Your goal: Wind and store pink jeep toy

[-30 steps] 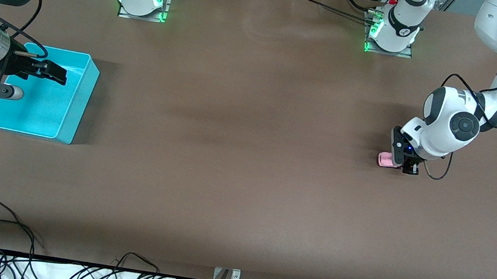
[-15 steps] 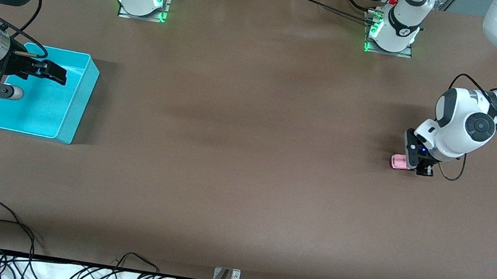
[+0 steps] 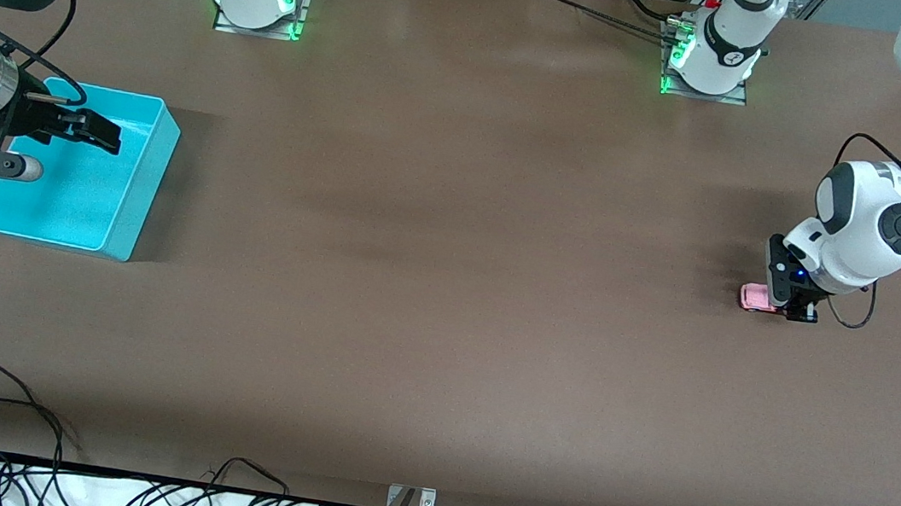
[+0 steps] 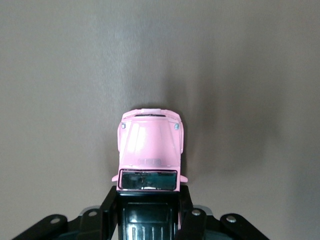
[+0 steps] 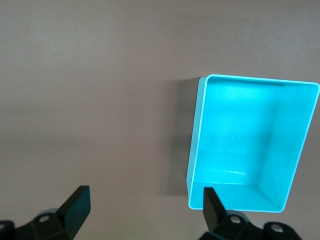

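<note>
- Status: the left gripper (image 3: 788,307) is down at the table (image 3: 444,304) toward the left arm's end, its jaws pinching the black rear part of the pink jeep toy (image 3: 753,297). In the left wrist view the pink hood (image 4: 150,145) points toward 12 o'clock, away from the fingers (image 4: 111,200).
- The jeep's wheels appear to rest on the table; the winding stroke is judged to be in hand, not finished.
- Storage is outstanding: the turquoise bin (image 3: 148,164) holds nothing. It stands at the right arm's end, well apart from the jeep, roughly at 9 o'clock from it in the front view.
- The right gripper (image 3: 100,134) waits over the bin, jaws spread wide and holding nothing.
- Count: one jeep, one bin, two arms, two grippers.
</note>
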